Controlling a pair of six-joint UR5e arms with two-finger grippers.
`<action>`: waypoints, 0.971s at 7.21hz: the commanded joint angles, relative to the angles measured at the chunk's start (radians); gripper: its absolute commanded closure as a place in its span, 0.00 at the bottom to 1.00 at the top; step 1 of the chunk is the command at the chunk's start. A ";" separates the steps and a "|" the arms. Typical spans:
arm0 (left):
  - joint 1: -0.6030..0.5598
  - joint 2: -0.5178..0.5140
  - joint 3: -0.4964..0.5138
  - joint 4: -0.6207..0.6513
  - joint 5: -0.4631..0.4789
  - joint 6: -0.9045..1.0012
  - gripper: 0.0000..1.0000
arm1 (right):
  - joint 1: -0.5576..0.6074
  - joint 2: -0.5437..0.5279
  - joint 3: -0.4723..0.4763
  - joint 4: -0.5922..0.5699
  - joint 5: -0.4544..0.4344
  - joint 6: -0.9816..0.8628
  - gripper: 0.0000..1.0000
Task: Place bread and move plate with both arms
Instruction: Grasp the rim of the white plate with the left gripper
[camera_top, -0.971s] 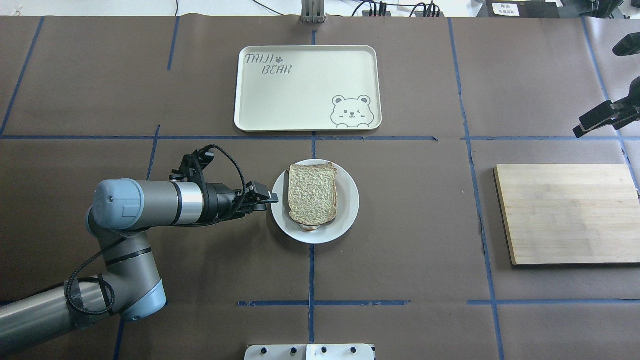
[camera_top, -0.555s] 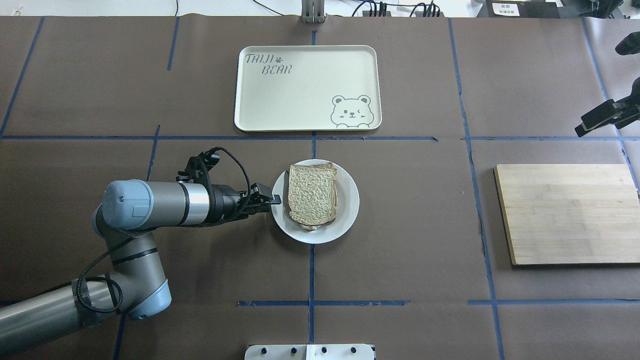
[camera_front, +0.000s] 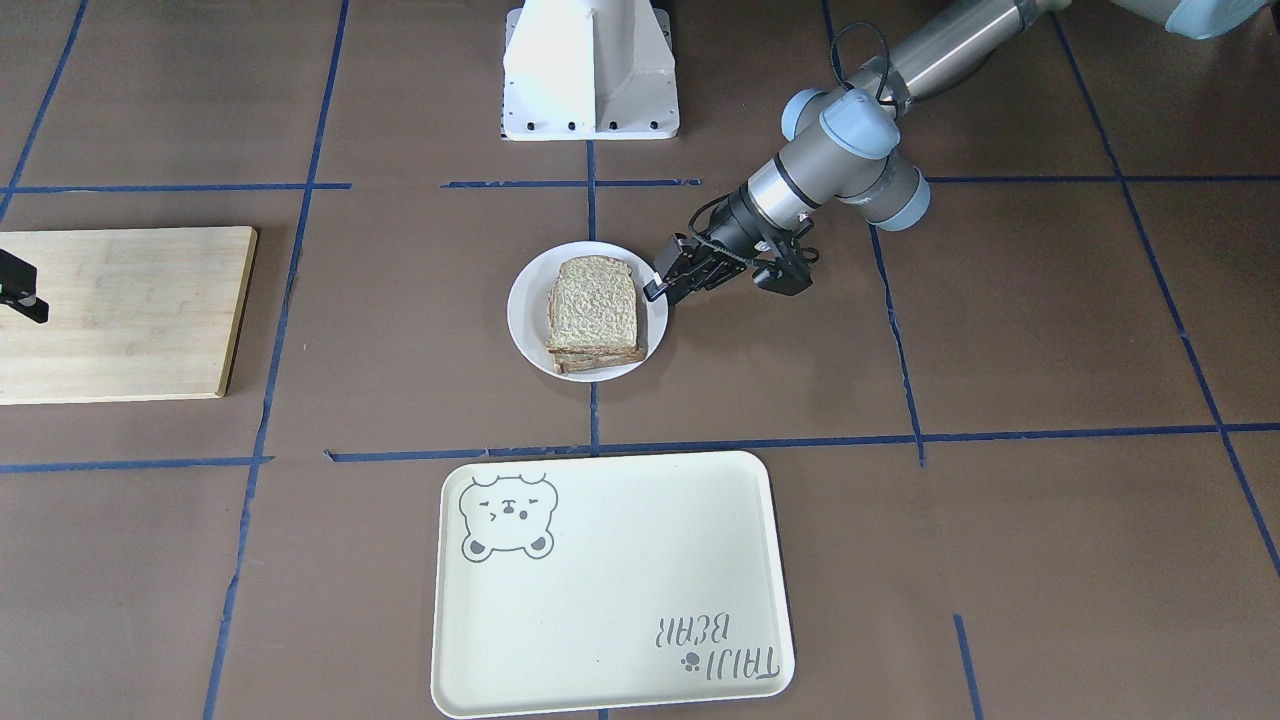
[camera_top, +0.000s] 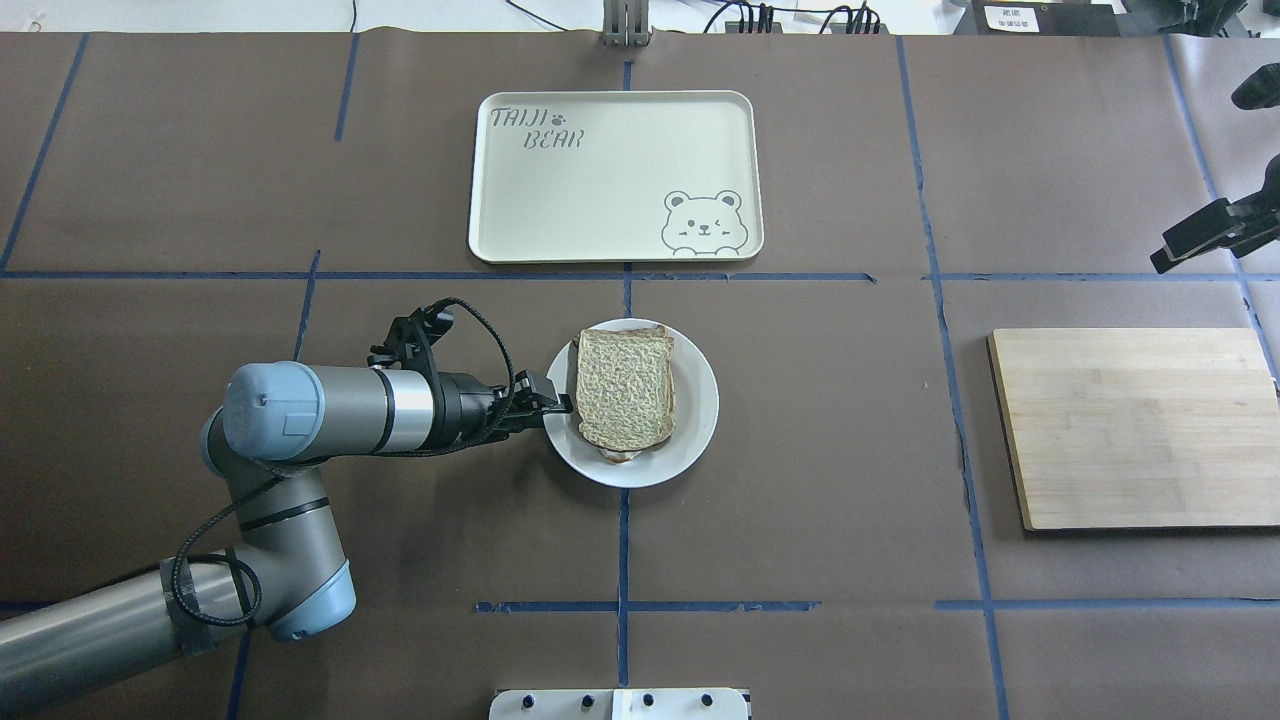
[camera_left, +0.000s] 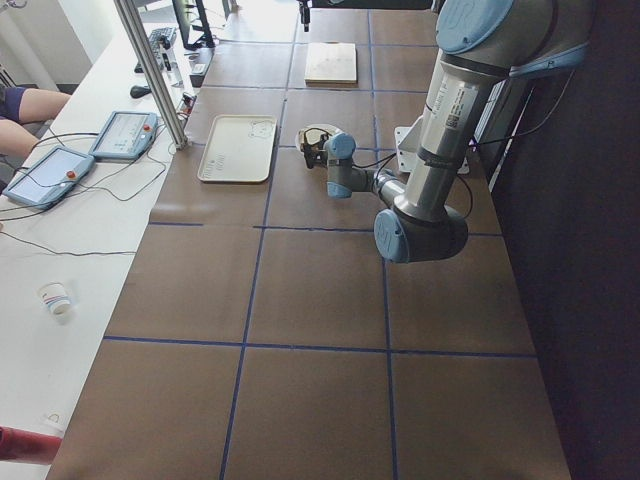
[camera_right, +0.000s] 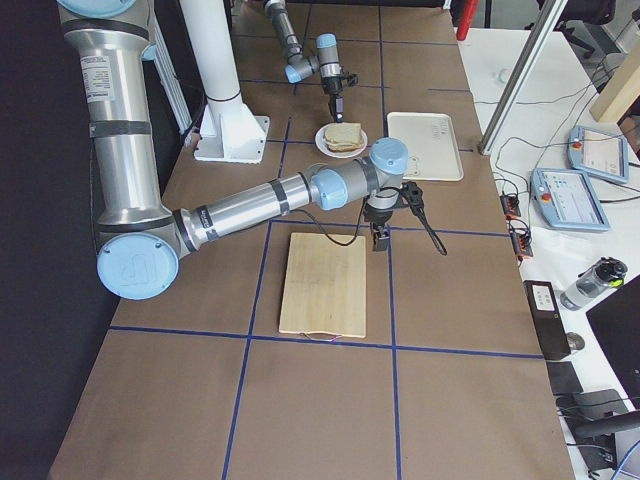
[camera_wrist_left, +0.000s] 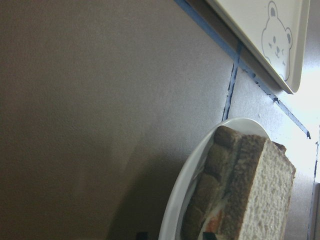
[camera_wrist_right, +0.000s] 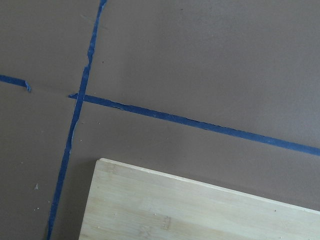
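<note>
White plate (camera_top: 700, 400), bread (camera_top: 625, 385) aboard: left gripper (camera_top: 562, 403) has edged onto its rim; whether pinching yet, cannot tell; lift pending.

We've got bread (camera_top: 625, 385) on plate (camera_top: 697, 400) mid-table, tray (camera_top: 600, 180) beyond it, cutting board (camera_top: 1135, 425) well off right, left gripper (camera_top: 560, 403) at plate's left rim.

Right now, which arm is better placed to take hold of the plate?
The left arm. Its fingers are at the plate's rim on that arm's side, while the right arm's fingers hang far away, near the wooden board.
</note>
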 joint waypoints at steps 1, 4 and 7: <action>0.011 -0.023 0.017 0.001 0.002 0.000 0.56 | 0.000 0.000 0.000 0.000 0.000 0.000 0.00; 0.012 -0.023 0.022 0.001 0.000 0.000 0.68 | 0.002 0.002 0.000 0.001 -0.001 0.000 0.00; 0.017 -0.032 0.028 0.001 0.000 0.000 0.67 | 0.008 0.002 0.000 0.000 0.000 0.000 0.00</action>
